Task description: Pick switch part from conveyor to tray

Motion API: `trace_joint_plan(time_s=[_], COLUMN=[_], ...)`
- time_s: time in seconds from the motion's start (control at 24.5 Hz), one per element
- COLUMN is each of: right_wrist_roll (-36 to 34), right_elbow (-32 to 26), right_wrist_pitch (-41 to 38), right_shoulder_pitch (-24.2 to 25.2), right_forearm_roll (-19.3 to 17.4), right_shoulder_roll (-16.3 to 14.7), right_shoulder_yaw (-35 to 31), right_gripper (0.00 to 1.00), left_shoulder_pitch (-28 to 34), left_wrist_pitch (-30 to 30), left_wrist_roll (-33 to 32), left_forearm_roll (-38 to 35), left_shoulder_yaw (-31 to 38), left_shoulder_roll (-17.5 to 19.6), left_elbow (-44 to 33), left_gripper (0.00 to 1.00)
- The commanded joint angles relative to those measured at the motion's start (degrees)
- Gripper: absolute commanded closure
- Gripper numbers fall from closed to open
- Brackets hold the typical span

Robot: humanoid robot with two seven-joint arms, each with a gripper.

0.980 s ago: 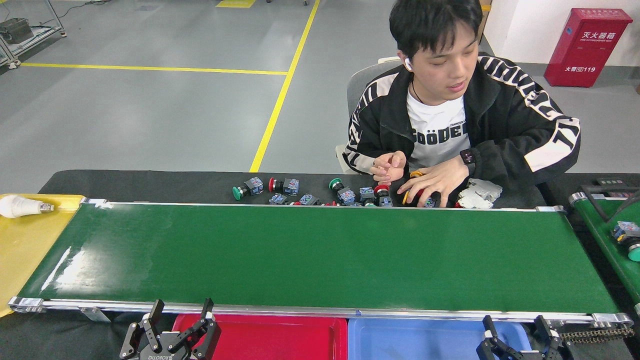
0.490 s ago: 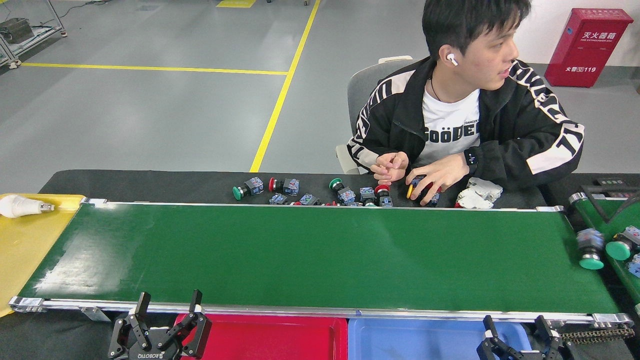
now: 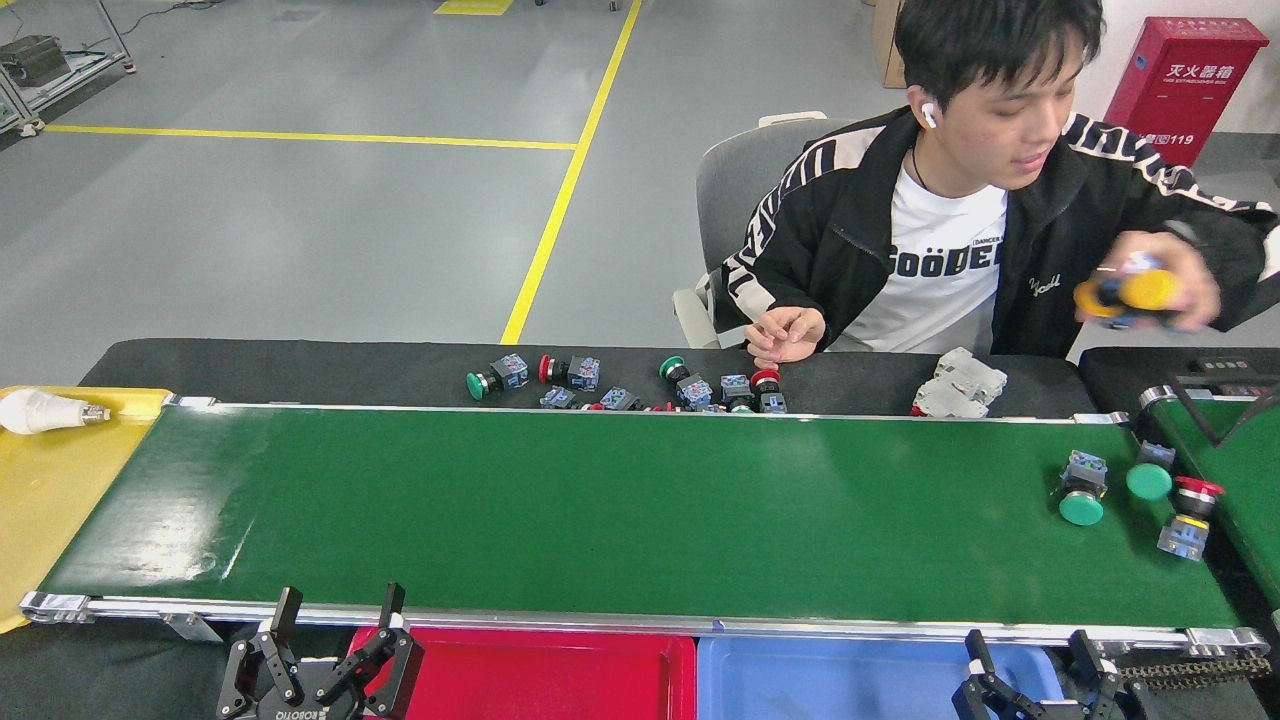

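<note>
The wide dark-green conveyor (image 3: 600, 510) runs across the view. At its right end lie three switch parts: one with a green cap (image 3: 1081, 492), a second green-capped one (image 3: 1150, 475) and a red-capped one (image 3: 1190, 513). A red tray (image 3: 540, 675) and a blue tray (image 3: 820, 680) sit below the near rail. My left gripper (image 3: 335, 620) is open at the bottom left, near the red tray's left end. My right gripper (image 3: 1030, 660) is open over the blue tray's right end. Neither holds anything.
A person sits behind the belt, holding a yellow-capped switch (image 3: 1135, 292) in a raised hand at the right. More switch parts (image 3: 620, 385) lie on the black table behind the belt. A yellow tray (image 3: 50, 480) with a bulb (image 3: 40, 411) is at left. A narrower green belt (image 3: 1235, 470) is at right.
Switch parts have come onto the conveyor's right end and moved left. The person lifted a yellow-capped switch to the right. My left gripper rose slightly.
</note>
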Motion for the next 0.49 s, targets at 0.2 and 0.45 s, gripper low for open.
trace_joint_plan(time_s=[0.2, 0.45], right_wrist_roll=[4.24, 11.27], right_elbow=[-0.62, 4.83], right_wrist_pitch=[6.83, 15.44], right_shoulder_pitch=[-3.38, -14.54], right_forearm_roll=[-0.04, 1.37], right_shoulder_roll=[0.66, 0.22], right_shoulder_yaw=[0.0, 2.2], right_gripper=[0.03, 0.08], left_shoulder_pitch=[-0.92, -1.01], left_wrist_pitch=[-0.33, -0.33], left_wrist_roll=[-0.8, -0.8], left_forearm_roll=[0.24, 0.15], left_shoulder_yaw=[0.0, -0.08], left_shoulder_roll=[-0.7, -0.44], left_elbow=[-0.78, -0.69], left_gripper=[0.0, 0.0])
